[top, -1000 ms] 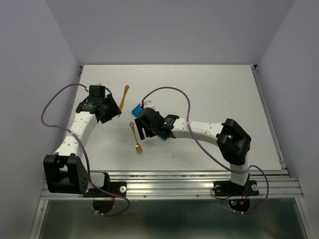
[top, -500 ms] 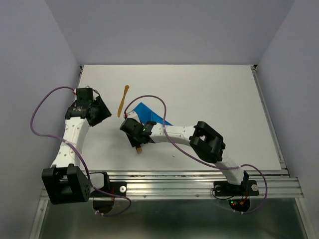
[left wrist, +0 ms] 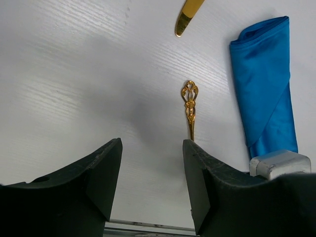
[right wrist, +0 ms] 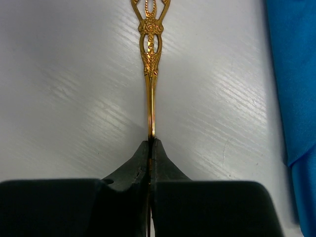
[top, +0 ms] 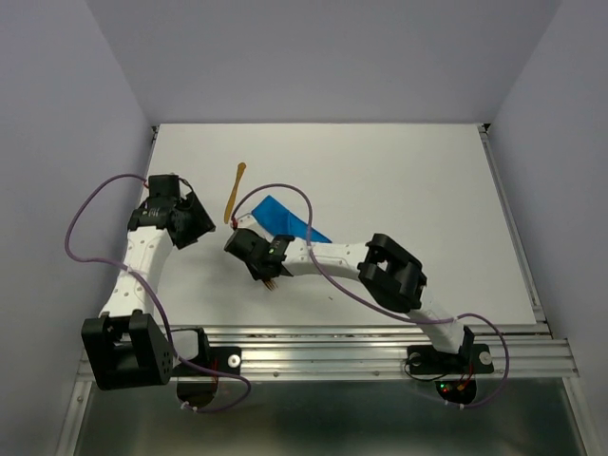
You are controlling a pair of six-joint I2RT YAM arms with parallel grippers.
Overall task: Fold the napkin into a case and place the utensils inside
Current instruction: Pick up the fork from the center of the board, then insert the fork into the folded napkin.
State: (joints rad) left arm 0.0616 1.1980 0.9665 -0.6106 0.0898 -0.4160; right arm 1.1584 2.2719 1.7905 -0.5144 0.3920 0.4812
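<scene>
My right pincer (right wrist: 150, 145) is clamped on the fork (right wrist: 150, 74) by its stem. The fork lies on the worktop (right wrist: 59, 74) beside the folded napkin (right wrist: 294, 74), ready for tucking inside. My left pincer (left wrist: 150, 168) hangs open, clear.

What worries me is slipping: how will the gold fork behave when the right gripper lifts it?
Probably stiff: the fork looks like straight, thin metal. It may pivot or slip, since the right gripper pinches only its narrow, glossy stem. Likely light, being so slim.
</scene>
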